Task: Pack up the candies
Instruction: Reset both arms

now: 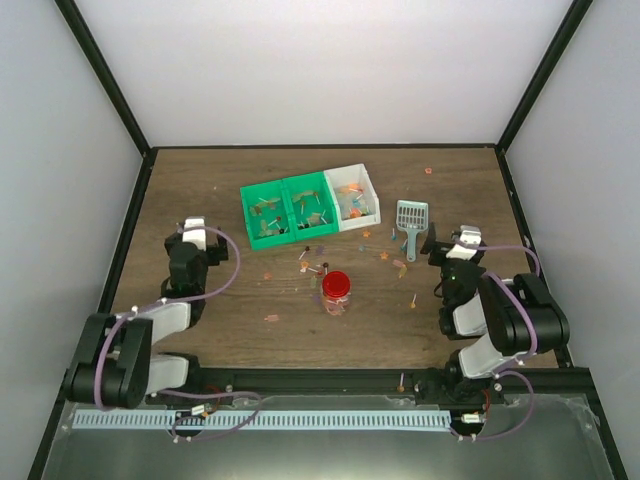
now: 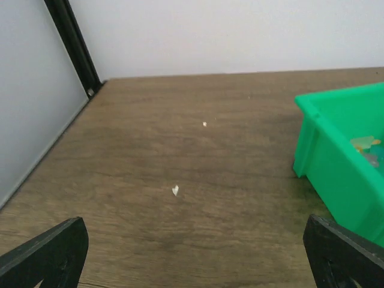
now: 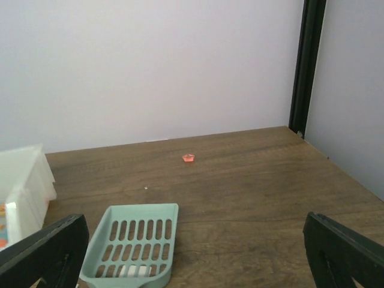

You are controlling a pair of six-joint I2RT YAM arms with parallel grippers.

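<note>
Left fingers (image 2: pixel 51 255) and right fingers (image 3: pixel 51 252) gape empty; the scoop (image 3: pixel 133 249) lies by the right, handy. Candies (image 1: pixel 399 267) scatter mid-worktop (image 1: pixel 230 295).

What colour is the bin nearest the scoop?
White. The bin beside the scoop shows best in the top external view.

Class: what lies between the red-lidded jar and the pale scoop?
A few loose candies, shown in the top external view.
</note>
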